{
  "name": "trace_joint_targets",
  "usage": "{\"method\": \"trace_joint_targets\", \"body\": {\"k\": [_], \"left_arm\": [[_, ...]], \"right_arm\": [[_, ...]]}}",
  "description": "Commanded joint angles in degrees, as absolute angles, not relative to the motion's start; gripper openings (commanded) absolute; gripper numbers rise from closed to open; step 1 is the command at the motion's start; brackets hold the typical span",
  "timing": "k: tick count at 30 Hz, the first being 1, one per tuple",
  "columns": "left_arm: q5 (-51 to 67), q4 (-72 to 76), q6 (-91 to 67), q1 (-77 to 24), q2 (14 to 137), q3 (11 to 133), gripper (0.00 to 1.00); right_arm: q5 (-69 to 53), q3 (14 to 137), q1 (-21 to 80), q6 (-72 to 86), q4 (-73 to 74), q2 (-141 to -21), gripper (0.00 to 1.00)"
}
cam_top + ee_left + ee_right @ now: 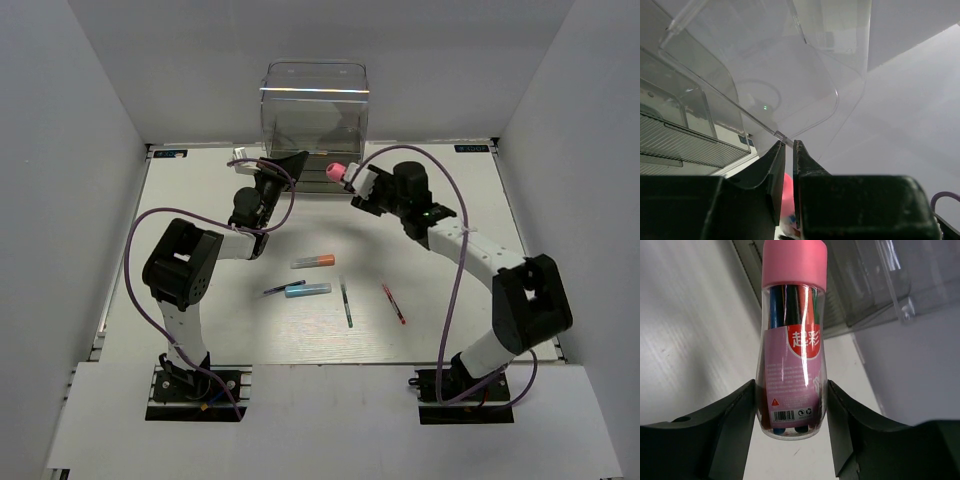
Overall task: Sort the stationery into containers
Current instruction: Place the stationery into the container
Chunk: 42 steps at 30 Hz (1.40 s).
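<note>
1. Right wrist view: your right tool (791, 385) is clamped on the pink-capped tube (792, 340), cap pointing away, coloured pens visible inside it. The grip sits low on the body, both pads flat on its sides.
2. Top external view: that tube (338, 171) hangs off the worktop (260, 330), just in front of the clear box (315, 110), near its lower front edge.
3. Left wrist view: your left tool (788, 145) has its jaws nearly together, and a thin clear plastic edge runs right to the tips. I judge it is pinching the edge of the box's clear lid to hold it up. How far up it stands is hard to tell.
4. Lying loose on the worktop: orange-and-grey marker (313, 261), light blue marker (308, 290), thin dark pen (283, 288), dark green pen (346, 303), red pen (393, 303).
5. Step in hand, as I read it: first drop-off, tube into the clear box, with five items left.
6. Next move calls for bringing the tube in under the box's raised lid, clear of the left tool, lowering it, then releasing. Hold the left pinch steady; a slip could shut or tilt the drawer.
</note>
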State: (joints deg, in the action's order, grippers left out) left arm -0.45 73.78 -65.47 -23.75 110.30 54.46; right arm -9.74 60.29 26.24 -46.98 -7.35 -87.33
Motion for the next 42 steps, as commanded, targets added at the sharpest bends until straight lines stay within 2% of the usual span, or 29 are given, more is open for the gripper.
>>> {"method": "trace_joint_targets", "body": {"k": [1, 14, 24, 42], "left_arm": [[-0.8, 86.0, -65.7, -23.4, 108.5, 56.6, 0.22], [-0.3, 84.9, -65.7, -23.4, 109.6, 58.7, 0.22], [0.3, 84.9, -66.2, -23.4, 110.1, 59.2, 0.22], [0.3, 84.4, -66.2, -23.4, 110.7, 60.3, 0.22]], "right_arm": [[-2.4, 64.2, 29.1, -51.6, -19.7, -90.4, 0.0], [14.1, 66.0, 35.3, -62.7, -40.6, -100.3, 0.0], [15.9, 65.0, 36.2, -74.8, -56.0, -106.6, 0.0], [15.1, 67.9, 35.8, -93.9, -66.9, -116.4, 0.0]]}}
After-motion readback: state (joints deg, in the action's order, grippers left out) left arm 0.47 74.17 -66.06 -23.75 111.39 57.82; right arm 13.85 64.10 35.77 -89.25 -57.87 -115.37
